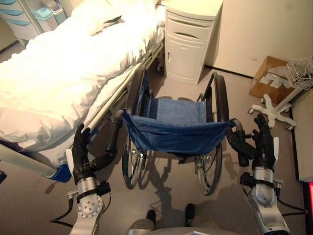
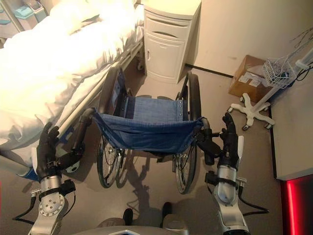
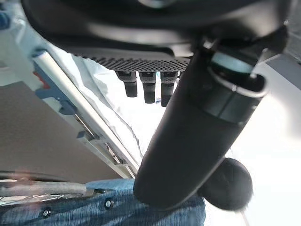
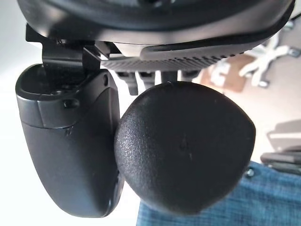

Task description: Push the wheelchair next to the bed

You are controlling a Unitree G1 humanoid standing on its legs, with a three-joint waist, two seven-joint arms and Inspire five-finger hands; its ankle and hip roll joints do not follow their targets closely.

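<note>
The bed (image 1: 63, 73) is lying along the left side, under a white duvet (image 1: 83, 54), with its side rail (image 1: 112, 98) facing the wheelchair (image 1: 173, 127). A dark flat object (image 1: 112, 20) is resting on the duvet near the pillow end; what it is cannot be told.

The left hand (image 1: 80, 152) is sitting on the left push handle (image 1: 113, 134), fingers raised and fairly straight. In the left wrist view, the left hand (image 3: 146, 70) is showing its thumb (image 3: 202, 127) lying along the grip, whose end (image 3: 225, 183) is protruding past it, with short fingers (image 3: 148, 87) above, not wrapped round.

The wheelchair is standing just beside the bed, at an angle to it, its blue sling seat (image 1: 176, 129) facing a white cabinet (image 1: 188, 39) at the bed head.

The right hand (image 1: 264, 144) is pressing against the right push handle (image 1: 239, 139), fingers upright. The right wrist view adds the rounded grip end (image 4: 183, 146) standing clear of the palm, thumb (image 4: 70, 141) beside it.

At far right, a cardboard box (image 1: 269, 76) is standing on the floor; its label cannot be read. Beside it, a white star-base stand (image 1: 274, 110) is carrying a wire basket (image 1: 299, 71); its contents cannot be told.
</note>
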